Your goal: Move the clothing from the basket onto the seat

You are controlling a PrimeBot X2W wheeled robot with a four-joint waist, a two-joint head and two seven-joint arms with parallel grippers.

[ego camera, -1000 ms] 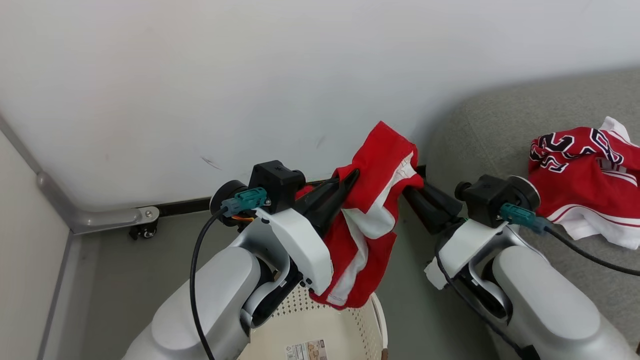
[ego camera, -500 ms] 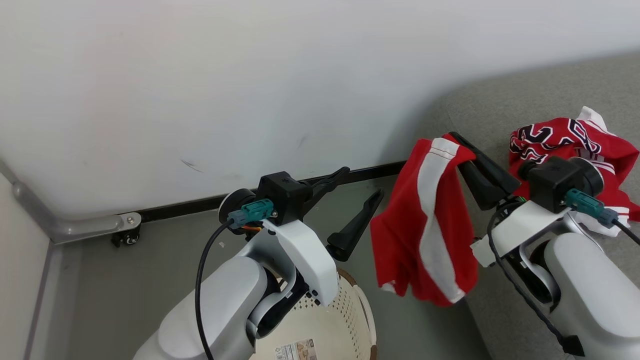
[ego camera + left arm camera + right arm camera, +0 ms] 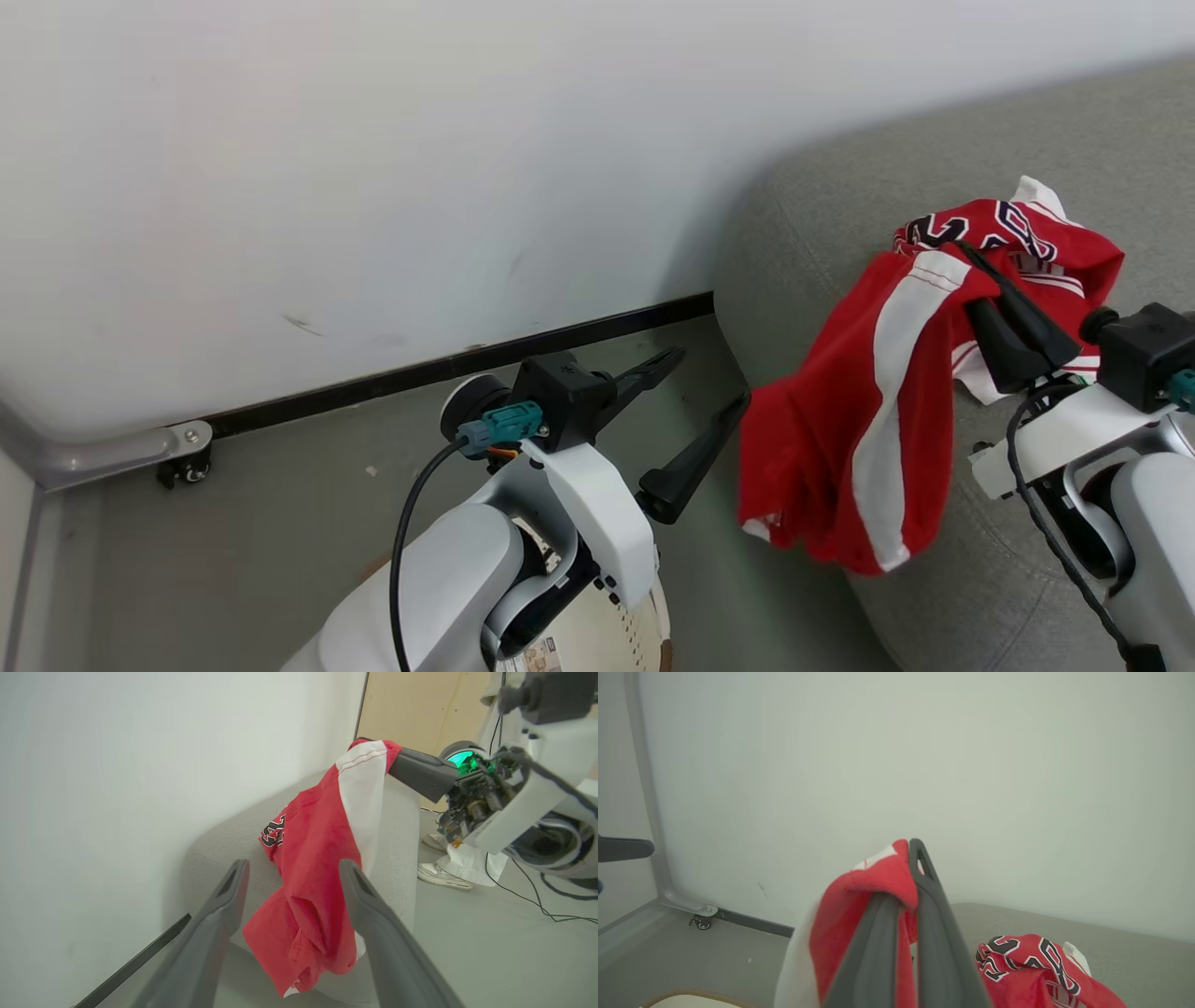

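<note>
Right fingers [image 3: 1018,331]: pinched tight on the top fold of the striped garment [image 3: 859,411], held high, I'd guess so the cloth clears the sofa [image 3: 803,233] edge.
Left fingers [image 3: 700,453]: spread wide and empty, apart from the cloth, above the basket [image 3: 616,635].
Numbered garment [image 3: 1046,243]: lying on the sofa, just behind the hanging one.
Left wrist view: shows the whole drape, plus a person's shoes [image 3: 439,875] beyond the sofa.
Right wrist view: shows the pinch itself, close up.
</note>
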